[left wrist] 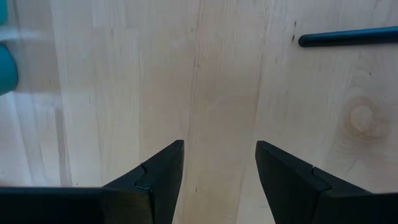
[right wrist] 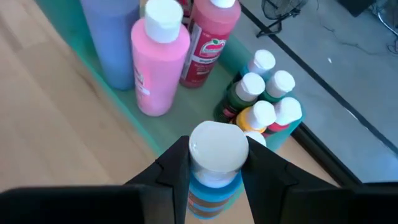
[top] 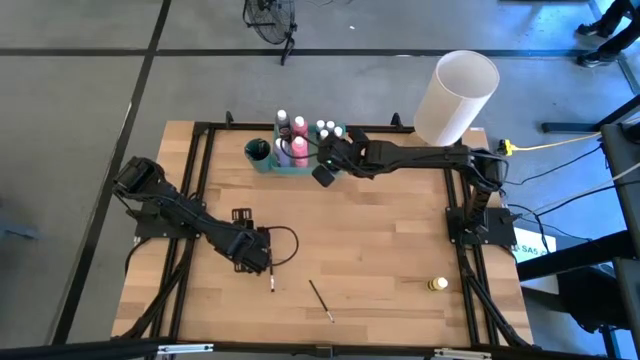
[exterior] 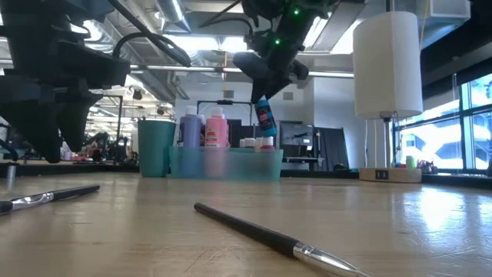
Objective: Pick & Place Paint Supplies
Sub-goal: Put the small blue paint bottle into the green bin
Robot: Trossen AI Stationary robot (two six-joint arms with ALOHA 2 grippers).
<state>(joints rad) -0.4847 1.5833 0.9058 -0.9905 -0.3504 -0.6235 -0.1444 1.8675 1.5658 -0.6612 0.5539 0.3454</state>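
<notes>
My right gripper (right wrist: 214,158) is shut on a blue paint bottle (exterior: 265,115) with a white cap, held over the near right end of the translucent green tray (top: 300,165). The tray holds a pink bottle (right wrist: 155,68), a red one (right wrist: 208,40), a purple one (right wrist: 112,37) and several small white-capped bottles (right wrist: 264,93), all standing upright. My left gripper (left wrist: 219,162) hangs open just above bare wood at the table's near left. Two dark paintbrushes (top: 272,283) (top: 321,300) lie flat near the front edge. My right gripper pinches the blue bottle at its top, one finger on either side of the white cap (right wrist: 217,146) and the neck below it. The fingers slant down from the table's right. The bottle hangs below them, slightly tilted, lifted clear above the tray.
A teal cup (top: 257,152) stands at the tray's left end. A big white cylindrical lamp (top: 455,95) rises at the far right corner. A small yellow bottle (top: 437,285) lies at the near right. A black cable loop (top: 288,245) lies beside my left gripper.
</notes>
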